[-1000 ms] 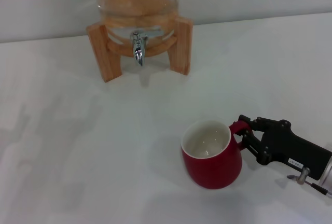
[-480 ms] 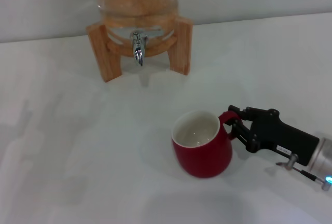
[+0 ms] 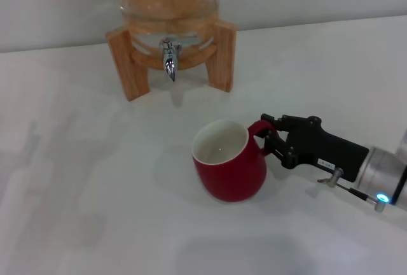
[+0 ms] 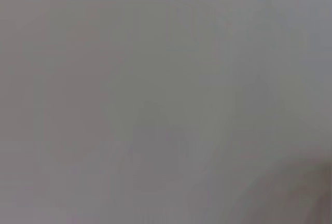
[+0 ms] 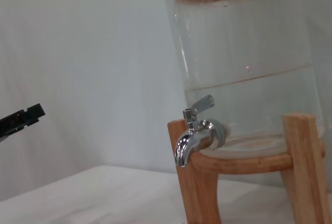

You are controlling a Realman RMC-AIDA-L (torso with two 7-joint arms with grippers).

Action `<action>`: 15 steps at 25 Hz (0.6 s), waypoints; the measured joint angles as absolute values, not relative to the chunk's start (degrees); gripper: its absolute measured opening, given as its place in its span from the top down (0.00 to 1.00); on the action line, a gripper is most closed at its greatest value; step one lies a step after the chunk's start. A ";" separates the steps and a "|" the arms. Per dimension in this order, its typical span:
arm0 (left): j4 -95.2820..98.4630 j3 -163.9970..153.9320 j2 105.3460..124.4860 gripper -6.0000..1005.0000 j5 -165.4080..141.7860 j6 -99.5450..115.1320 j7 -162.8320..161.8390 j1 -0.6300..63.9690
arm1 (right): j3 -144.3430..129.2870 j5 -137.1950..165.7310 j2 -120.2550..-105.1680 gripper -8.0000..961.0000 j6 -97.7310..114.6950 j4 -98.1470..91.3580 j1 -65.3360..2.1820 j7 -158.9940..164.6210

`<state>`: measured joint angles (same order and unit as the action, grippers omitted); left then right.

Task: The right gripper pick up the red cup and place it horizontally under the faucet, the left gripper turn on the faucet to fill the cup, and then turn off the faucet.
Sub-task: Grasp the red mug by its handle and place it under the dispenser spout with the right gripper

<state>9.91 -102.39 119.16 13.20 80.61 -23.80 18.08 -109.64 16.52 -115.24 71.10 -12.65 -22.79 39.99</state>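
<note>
- The red cup is held upright just above the white table, mouth up and white inside showing, its loop handle turned to the right.
- It is right of centre and near to the robot, well short of the faucet, which lies farther away and to the left.
- Over the last second the cup has travelled left and away, from a spot nearer the right edge toward the middle of the table. It has stayed level, and it is lifted, not sliding.
- The right gripper has moved with it; its black fingers are pinched on the cup's handle, and its silver wrist with the blue light trails off to the right.
- That shift suggests the pick-up is done and the carry toward the faucet is under way, with a good part of the path left.
- The faucet juts from the near side of a glass dispenser holding clear liquid, which sits on a wooden stand at the far side of the table. In the right wrist view its lever tilts up and nothing runs from the spout, so it looks shut.
- The left gripper appears only at the left edge of the right wrist view; its wrist camera shows only a blank grey surface, so the state of its fingers cannot be told.
</note>
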 joint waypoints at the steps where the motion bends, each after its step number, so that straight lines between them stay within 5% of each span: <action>1: 9.91 -102.40 119.14 0.16 13.18 80.57 -23.80 18.10 | -109.68 16.52 -115.25 0.80 70.71 -12.70 -23.13 40.06; 15: 9.71 -102.48 119.11 0.16 11.44 80.56 -25.47 18.11 | -109.77 16.36 -115.53 0.80 63.40 -17.12 -24.92 40.77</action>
<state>9.71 -102.48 119.11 11.44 80.56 -25.47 18.11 -109.77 16.36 -115.53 63.40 -17.12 -24.92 40.77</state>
